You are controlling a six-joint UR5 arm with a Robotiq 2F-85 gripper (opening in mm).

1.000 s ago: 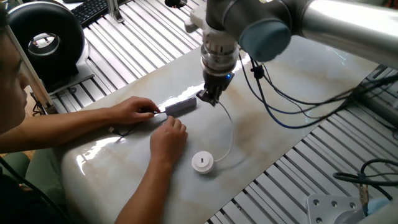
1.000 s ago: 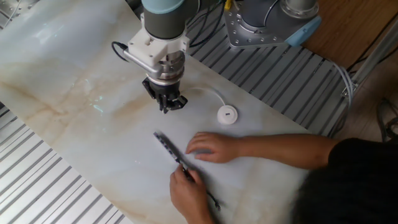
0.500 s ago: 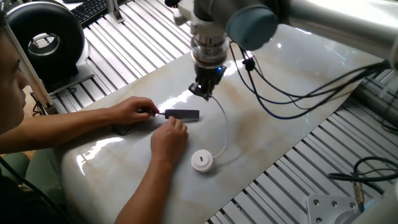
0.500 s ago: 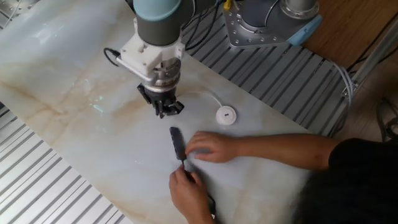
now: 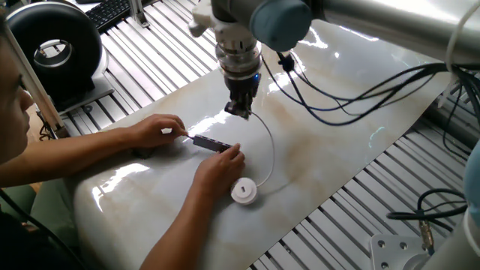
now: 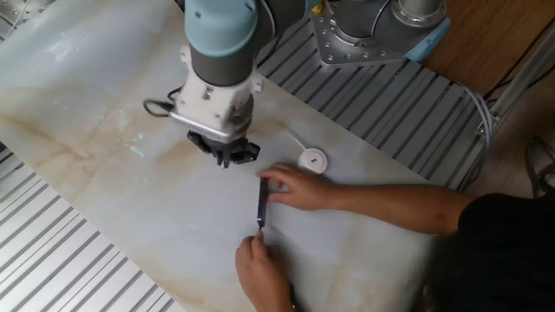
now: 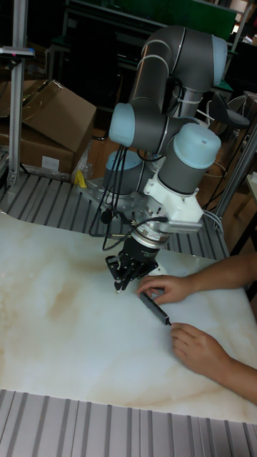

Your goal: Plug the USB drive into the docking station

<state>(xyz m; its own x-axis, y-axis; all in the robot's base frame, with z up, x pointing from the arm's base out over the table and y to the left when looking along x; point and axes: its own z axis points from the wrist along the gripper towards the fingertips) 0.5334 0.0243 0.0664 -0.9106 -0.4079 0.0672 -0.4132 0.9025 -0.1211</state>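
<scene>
1. Robot arm's black two-finger claw [image 5: 239, 109] hovers low over the pale marbled surface [image 5: 330, 142], clenched on the small plug of a thin white cable [image 5: 268, 150].
2. Cable loops to the small white round USB drive puck [image 5: 243, 192], lying beside a person's hand [image 5: 222, 166].
3. Slim dark bar-shaped docking station [image 6: 261, 204] lies flat, steadied by both hands (ports visible).
4. Judgement: plug light, cable floppy; grip the rigid plug body, not the cable.

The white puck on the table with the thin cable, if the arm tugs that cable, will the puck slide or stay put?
It would probably slide. The white puck looks small and light and sits flat on the glossy marble table, so little should grip it. Its thin cable curves loosely up toward the gripper, so slack would likely straighten first. Being a flat disc, it seems unlikely to roll or tip.
</scene>
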